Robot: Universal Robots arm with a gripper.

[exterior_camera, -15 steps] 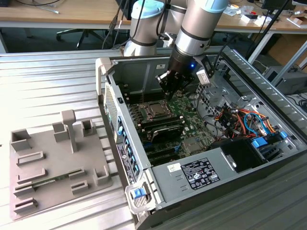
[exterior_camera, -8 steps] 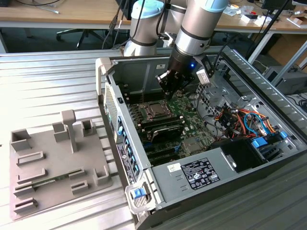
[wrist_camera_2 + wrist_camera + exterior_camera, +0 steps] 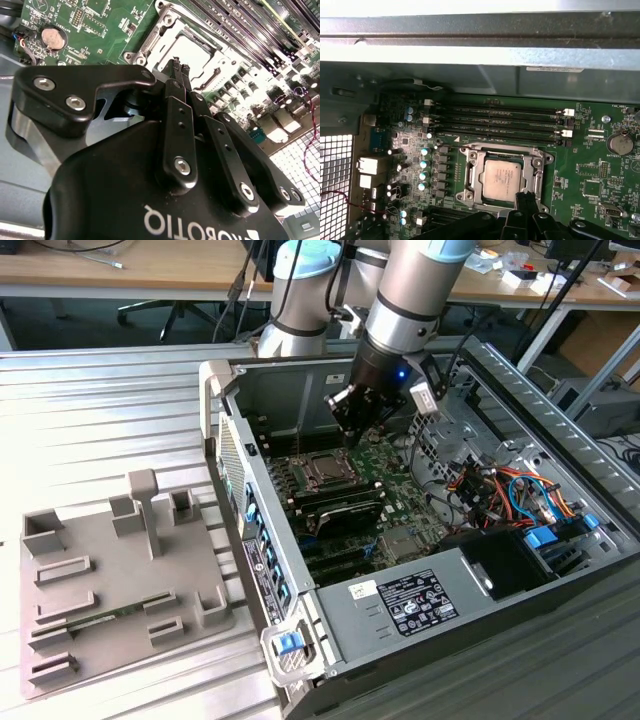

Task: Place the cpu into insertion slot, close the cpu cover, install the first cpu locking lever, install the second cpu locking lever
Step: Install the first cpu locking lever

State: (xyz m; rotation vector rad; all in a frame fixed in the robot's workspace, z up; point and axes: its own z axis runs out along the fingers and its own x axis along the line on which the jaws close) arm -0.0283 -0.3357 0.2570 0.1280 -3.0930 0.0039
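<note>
Gripper (image 3: 180, 65), fingers pressed together on nothing, hangs just above 1 edge of the cpu cover (image 3: 472, 175). This narrowed tip probably suits pushing rather than grasping. Inside the cpu cover's window the cpu (image 3: 502, 180) lies flat, seated in its slot. The frame appears lowered around it, pinning the chip level.
</note>
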